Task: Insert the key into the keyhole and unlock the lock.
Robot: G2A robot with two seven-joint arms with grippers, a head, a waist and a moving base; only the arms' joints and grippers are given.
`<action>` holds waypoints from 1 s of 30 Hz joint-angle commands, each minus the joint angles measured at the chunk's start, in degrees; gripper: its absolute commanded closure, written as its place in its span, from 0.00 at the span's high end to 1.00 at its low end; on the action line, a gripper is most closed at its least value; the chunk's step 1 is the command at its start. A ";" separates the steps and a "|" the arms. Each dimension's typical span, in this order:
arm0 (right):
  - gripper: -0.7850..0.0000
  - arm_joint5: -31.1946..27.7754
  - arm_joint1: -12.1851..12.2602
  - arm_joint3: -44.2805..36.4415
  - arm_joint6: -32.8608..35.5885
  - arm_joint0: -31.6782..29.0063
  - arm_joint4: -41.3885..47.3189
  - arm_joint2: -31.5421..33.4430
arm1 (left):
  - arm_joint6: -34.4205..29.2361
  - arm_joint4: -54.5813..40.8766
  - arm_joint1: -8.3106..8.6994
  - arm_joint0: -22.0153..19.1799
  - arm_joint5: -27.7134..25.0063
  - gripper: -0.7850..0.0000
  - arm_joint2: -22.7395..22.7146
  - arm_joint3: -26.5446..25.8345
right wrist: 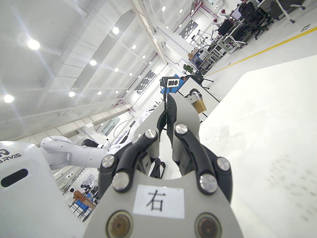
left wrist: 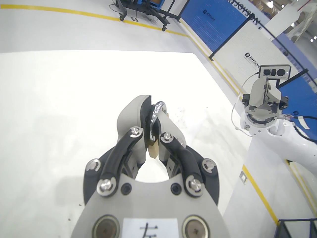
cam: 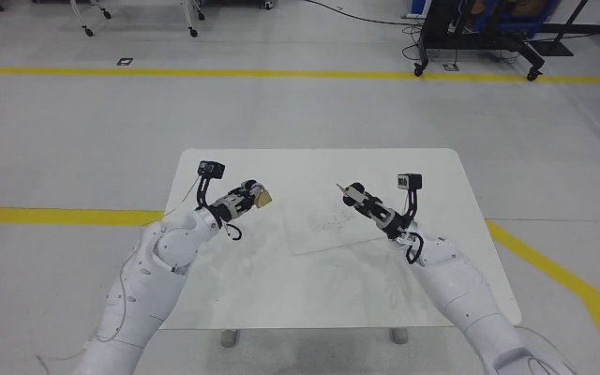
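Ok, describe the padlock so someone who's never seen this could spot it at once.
Start at the white table; above its left half is the left gripper. Pinched in it by a silver shackle is the padlock, a small brass block, the only brass-coloured thing over the table.

From where I stand, the lock (cam: pixel 264 198) is brass-yellow with a shiny silver shackle (left wrist: pixel 156 111), and the key (cam: pixel 339 187) looks grey-silver. The left end effector (left wrist: pixel 154 105) and right end effector (right wrist: pixel 170 100) are light grey, with black links (right wrist: pixel 193 147), black ribbed pads (right wrist: pixel 171 118) and silver screws (right wrist: pixel 181 128). The surface (cam: pixel 375 281) is white, speckled with faint grey scuffs. The floor (cam: pixel 281 103) is pale grey, crossed by yellow lines (cam: pixel 234 71).
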 commanded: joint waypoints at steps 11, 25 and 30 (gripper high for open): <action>0.00 5.95 -3.08 -0.84 -2.76 2.22 3.18 -6.24 | -14.84 -46.14 -3.24 -10.38 15.81 0.00 1.51 12.25; 0.00 11.27 -3.70 -3.56 -5.00 1.27 1.89 -7.60 | -16.40 -56.61 -4.64 -11.86 30.69 0.00 3.61 17.96; 0.00 13.57 -3.12 -6.37 -15.56 1.16 -17.96 -5.61 | -18.05 -56.07 -5.04 -16.84 34.48 0.00 4.58 22.01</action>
